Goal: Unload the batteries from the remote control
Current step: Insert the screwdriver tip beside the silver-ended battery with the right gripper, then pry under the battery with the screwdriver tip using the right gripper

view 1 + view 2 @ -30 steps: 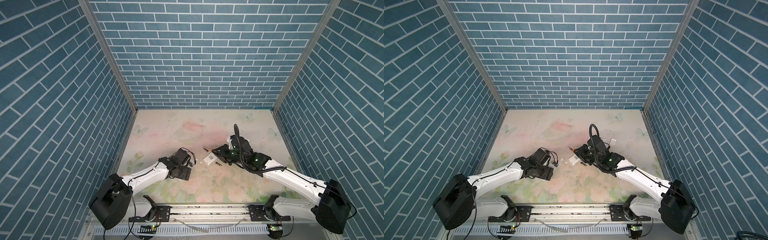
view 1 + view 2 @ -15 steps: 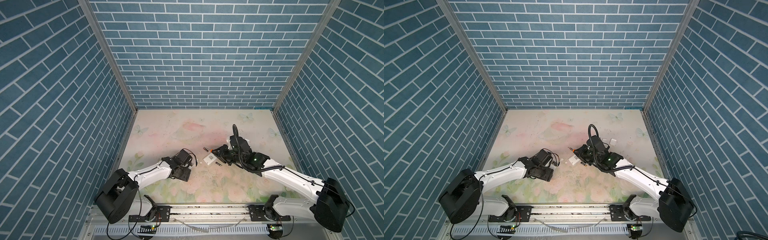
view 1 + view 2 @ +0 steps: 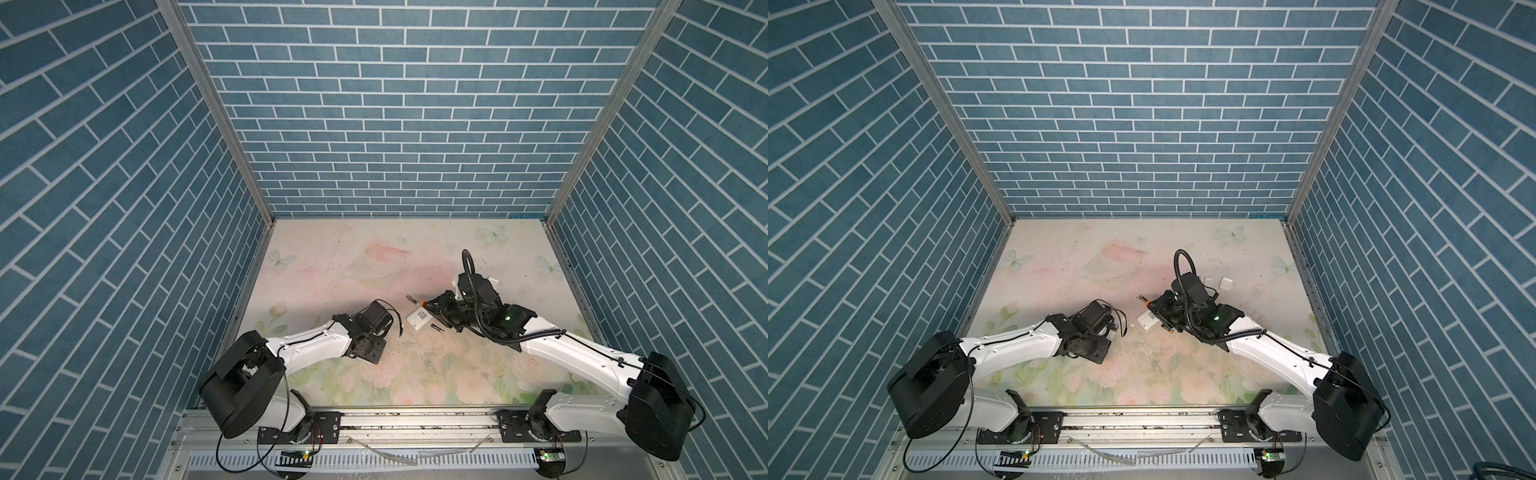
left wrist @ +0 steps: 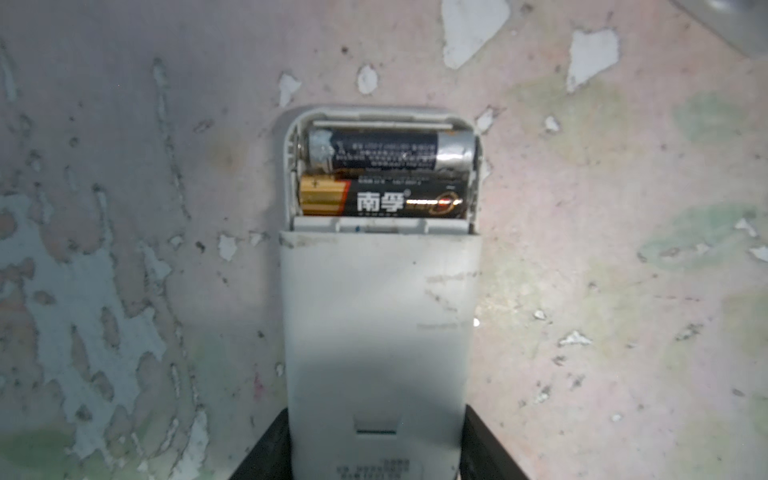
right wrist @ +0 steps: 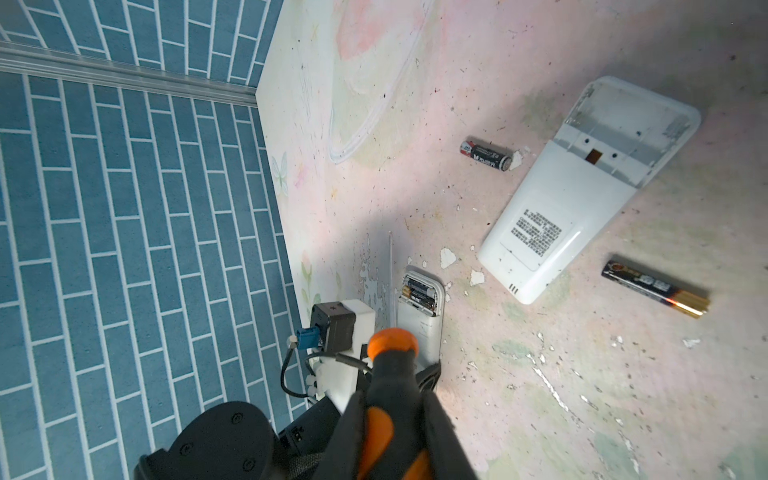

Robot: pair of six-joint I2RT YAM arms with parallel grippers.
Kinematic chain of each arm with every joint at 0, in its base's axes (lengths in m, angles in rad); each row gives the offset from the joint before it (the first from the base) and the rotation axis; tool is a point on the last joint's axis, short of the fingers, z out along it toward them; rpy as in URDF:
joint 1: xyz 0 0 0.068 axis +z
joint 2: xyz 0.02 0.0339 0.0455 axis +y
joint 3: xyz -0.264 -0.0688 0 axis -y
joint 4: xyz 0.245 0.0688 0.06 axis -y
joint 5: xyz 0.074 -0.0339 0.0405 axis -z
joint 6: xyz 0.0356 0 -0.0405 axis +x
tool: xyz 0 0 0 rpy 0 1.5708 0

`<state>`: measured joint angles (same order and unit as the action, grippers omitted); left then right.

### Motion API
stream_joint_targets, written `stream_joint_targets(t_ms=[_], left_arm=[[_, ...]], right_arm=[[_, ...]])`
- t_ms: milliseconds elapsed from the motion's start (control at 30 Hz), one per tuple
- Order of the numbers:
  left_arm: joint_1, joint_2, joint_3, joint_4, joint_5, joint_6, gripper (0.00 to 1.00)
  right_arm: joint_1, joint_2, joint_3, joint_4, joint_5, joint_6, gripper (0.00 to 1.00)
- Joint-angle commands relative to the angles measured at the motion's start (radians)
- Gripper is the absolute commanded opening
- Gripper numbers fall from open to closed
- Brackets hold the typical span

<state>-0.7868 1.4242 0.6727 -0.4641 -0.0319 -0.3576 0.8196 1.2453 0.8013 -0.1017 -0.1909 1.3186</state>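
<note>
Nearest, to the near left of the large remote: left gripper, black jaws closed against the two long sides of the small remote, which lies flat, back up, on the table. Small remote: white, scuffed, its battery bay uncovered at the end pointing away from the gripper. In the bay, two cells side by side, set crosswise. The gold-banded battery is black with white characters and a coppery-gold end, and sits on the gripper's side. The silver-ended battery is dark with fine print and worn bare metal at both ends, and sits at the remote's tip. Near loose battery: black, gold end, lying flat just beside the large remote, not touching it. Large remote: white, back up, printed label, bay open to bare plastic. Right gripper: above the table near the large remote, clamped on the orange-and-black handle of the screwdriver. Far loose battery: dark, red-and-white mark at one end, flat, near the large remote's open end. Farthest: two white pieces, side by side, beyond and right of the large remote.
</note>
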Motion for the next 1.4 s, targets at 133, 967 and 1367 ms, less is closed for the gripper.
stream_joint_targets(t_ms=[133, 967, 1367], left_arm=[[-0.038, 0.01, -0.015, 0.019, 0.047, 0.03, 0.55], [-0.046, 0.027, -0.009, 0.019, 0.05, 0.034, 0.54], [-0.046, 0.033, -0.007, 0.019, 0.05, 0.034, 0.53]], right_arm=[[-0.001, -0.042, -0.022, -0.094, 0.011, -0.024, 0.0], [0.143, 0.132, -0.074, 0.108, 0.022, 0.135, 0.0], [0.164, 0.117, -0.099, 0.108, 0.043, 0.171, 0.0]])
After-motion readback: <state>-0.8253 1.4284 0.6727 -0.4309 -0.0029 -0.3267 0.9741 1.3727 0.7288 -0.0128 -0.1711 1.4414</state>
